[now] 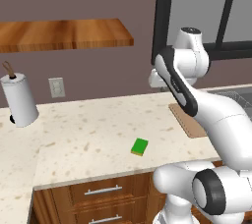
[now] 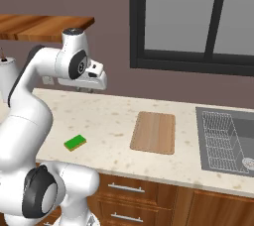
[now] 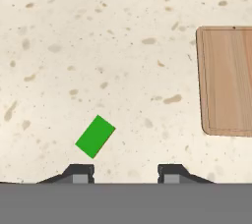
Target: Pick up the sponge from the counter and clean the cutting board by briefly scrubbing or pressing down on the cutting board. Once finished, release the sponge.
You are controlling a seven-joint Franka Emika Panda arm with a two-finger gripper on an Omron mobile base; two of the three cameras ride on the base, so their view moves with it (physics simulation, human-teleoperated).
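Observation:
The green sponge (image 1: 140, 146) (image 2: 75, 142) (image 3: 95, 136) lies flat and askew on the beige speckled counter (image 1: 93, 134) (image 2: 109, 121) (image 3: 98, 61), near its front edge. To its right rests the light-brown cutting board (image 2: 154, 132) (image 3: 227, 80), partly hidden behind my arm in the left base view (image 1: 187, 122). My gripper (image 2: 88, 87) (image 3: 126, 173) hangs high above the counter, pointing down, open and empty. Its fingertips (image 3: 81, 173) sit apart at the bottom of the hand view, the sponge just above the left one.
A paper towel roll (image 1: 19, 99) stands at the counter's far left under a wooden wall shelf (image 1: 64, 34). A steel sink (image 2: 225, 138) with a rack lies right of the board. Drawers with silver handles (image 1: 102, 190) run below the counter.

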